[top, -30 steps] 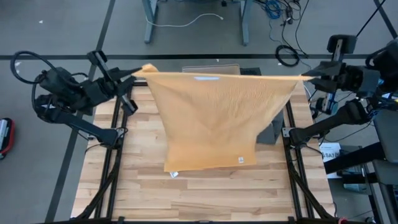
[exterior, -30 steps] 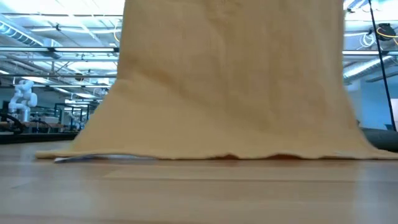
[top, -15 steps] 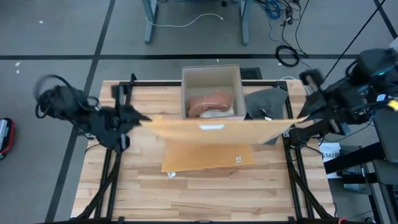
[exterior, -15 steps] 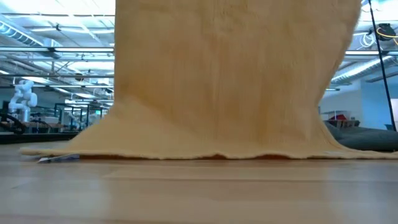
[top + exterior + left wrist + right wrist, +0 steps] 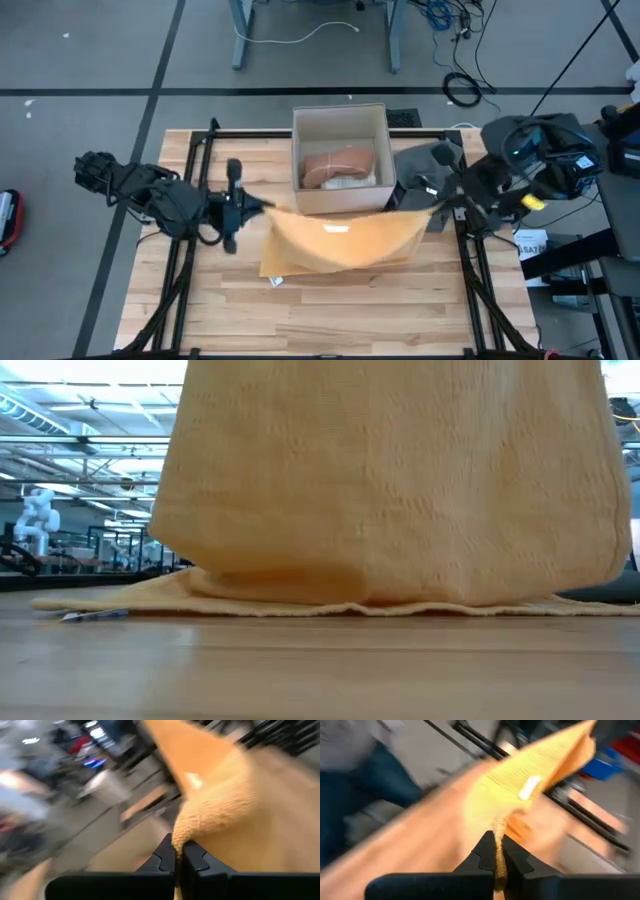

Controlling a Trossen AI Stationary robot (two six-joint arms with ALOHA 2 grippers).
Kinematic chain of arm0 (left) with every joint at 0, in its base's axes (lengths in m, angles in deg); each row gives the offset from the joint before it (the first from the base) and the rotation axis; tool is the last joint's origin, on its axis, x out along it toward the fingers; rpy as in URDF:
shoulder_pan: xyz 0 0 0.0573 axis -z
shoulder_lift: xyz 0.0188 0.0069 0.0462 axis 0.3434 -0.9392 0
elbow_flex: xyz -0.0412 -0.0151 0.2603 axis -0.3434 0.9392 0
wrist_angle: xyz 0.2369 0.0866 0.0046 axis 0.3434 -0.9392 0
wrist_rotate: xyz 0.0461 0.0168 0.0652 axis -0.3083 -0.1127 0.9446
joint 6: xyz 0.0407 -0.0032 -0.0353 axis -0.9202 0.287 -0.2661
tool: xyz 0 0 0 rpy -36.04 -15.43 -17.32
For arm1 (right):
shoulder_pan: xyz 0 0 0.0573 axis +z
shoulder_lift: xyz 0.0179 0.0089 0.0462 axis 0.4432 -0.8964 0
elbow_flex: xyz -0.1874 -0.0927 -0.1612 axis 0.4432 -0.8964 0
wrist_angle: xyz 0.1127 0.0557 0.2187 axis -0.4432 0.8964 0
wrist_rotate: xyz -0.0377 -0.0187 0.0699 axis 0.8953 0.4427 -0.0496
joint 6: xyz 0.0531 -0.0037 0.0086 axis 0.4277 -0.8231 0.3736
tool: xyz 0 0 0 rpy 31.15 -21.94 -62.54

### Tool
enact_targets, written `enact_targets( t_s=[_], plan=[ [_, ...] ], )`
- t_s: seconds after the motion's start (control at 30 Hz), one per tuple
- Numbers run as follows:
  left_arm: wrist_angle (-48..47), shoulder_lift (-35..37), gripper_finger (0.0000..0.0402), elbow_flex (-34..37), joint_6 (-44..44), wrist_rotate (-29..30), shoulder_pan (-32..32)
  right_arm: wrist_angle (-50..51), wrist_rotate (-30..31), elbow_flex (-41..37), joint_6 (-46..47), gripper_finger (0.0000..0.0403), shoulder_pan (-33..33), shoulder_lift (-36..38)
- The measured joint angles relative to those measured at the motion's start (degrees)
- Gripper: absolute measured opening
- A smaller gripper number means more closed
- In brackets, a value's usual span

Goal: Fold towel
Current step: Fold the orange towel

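Observation:
An orange towel (image 5: 340, 235) hangs between my two grippers over the middle of the table. Its top edge sags in a shallow curve, and its lower part (image 5: 335, 262) lies flat on the wood. In the low view the towel (image 5: 390, 490) fills the picture, bulging over the edge that rests on the table (image 5: 330, 607). My left gripper (image 5: 258, 207) is shut on the towel's left top corner and my right gripper (image 5: 438, 200) on the right top corner. My left gripper pinches the towel's left top corner (image 5: 184, 839) between its two fingers, coming level from the table's left. The cloth runs away from the fingertips, slack, with its lower part on the table. My right gripper pinches the right top corner (image 5: 498, 831) between its two fingers, slanting down from the table's right. The cloth spreads away from the fingertips and sags toward the other gripper.
A cardboard box (image 5: 340, 118) with a pinkish cloth (image 5: 338, 166) inside stands at the far middle, just behind the towel. A dark grey cloth (image 5: 428, 165) lies to the right of the box. Black frame rails (image 5: 185, 270) run along both table sides. The near part is bare wood.
Both grippers have come down and toward the table's near edge, tipping forward, still shut on the towel's corners. The top edge, taut and high over the far edge before, now sags low in front of the box, and the hanging cloth billows over the part on the table.

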Motion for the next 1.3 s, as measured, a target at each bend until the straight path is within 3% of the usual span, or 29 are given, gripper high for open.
enact_targets(
  t_s=[0.2, 0.3, 0.37, 0.43, 0.6, 0.7, 0.87, 1.07, 1.3],
  plan=[
    [0.05, -0.31, 0.0, 0.0, -6.7, 24.73, -0.64, 1.78, 20.2, -0.41, -7.07, 0.0, -0.13, 0.4],
    [0.4, -0.31, 0.0, 0.0, -9.47, 32.92, -2.8, 1.72, 32.11, -0.41, -10.99, 0.0, -0.13, 1.14],
    [0.38, -0.31, 0.0, 0.0, -8.43, 33.94, -4.18, 1.44, 34.45, -0.41, -11.95, 0.0, -0.17, 1.63],
    [-0.56, -0.27, 0.0, 0.0, -5.9, 30.73, -4.95, 1.63, 32.71, -0.41, -11.12, 0.0, -0.17, 2.07],
    [-6.1, -0.76, 0.0, 1.73, 2.33, 9.0, -6.58, 6.18, 22.61, -1.48, -3.86, 0.0, -0.13, 2.03],
    [-7.03, -1.51, 0.0, 6.18, 5.58, 2.19, -7.73, 6.69, 18.07, -7.08, 0.13, 0.0, -0.13, 2.77],
    [-6.81, -2.15, 0.0, 16.51, 9.06, -1.27, -9.36, 3.16, 16.52, -23.08, 3.74, 0.0, -0.14, 4.51],
    [-4.3, -2.58, 0.0, 27.72, 12.24, -2.04, -10.52, -8.98, 16.51, -43.47, 3.26, 0.0, -0.15, 6.27],
    [1.7, -2.58, 0.0, 35.83, 13.82, -2.94, -12.59, -19.66, 17.63, -57.61, 2.05, 0.0, -2.08, 6.41]
  ],
)
